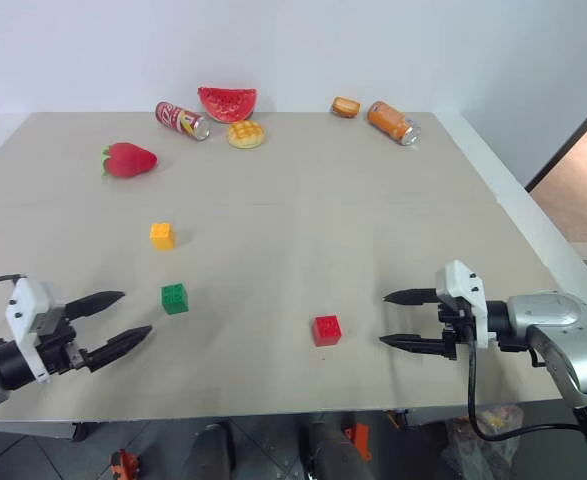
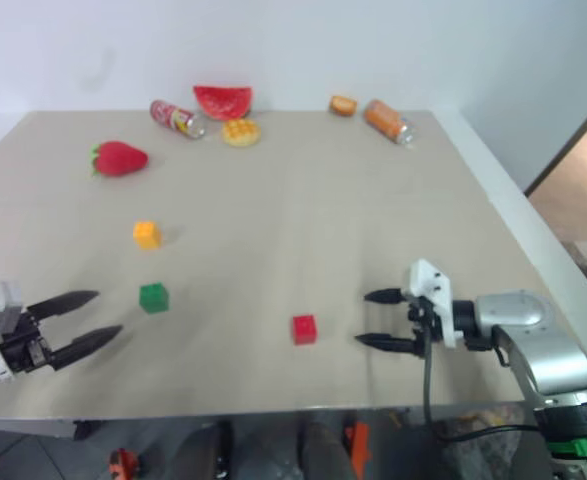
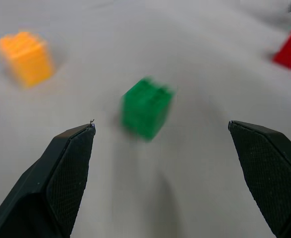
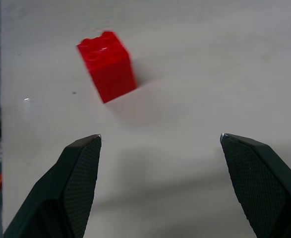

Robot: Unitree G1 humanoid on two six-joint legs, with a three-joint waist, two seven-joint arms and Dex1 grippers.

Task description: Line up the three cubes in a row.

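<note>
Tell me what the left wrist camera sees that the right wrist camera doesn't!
Left wrist view: the green cube just ahead of the open left gripper, plus the yellow cube off to one side. Right wrist view: the open right gripper and a dark strip past the table edge. Both: the red cube, far off for the left wrist, close for the right, and the table.

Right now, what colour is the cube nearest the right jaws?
Red: the red cube, clearest in the right wrist view.
</note>
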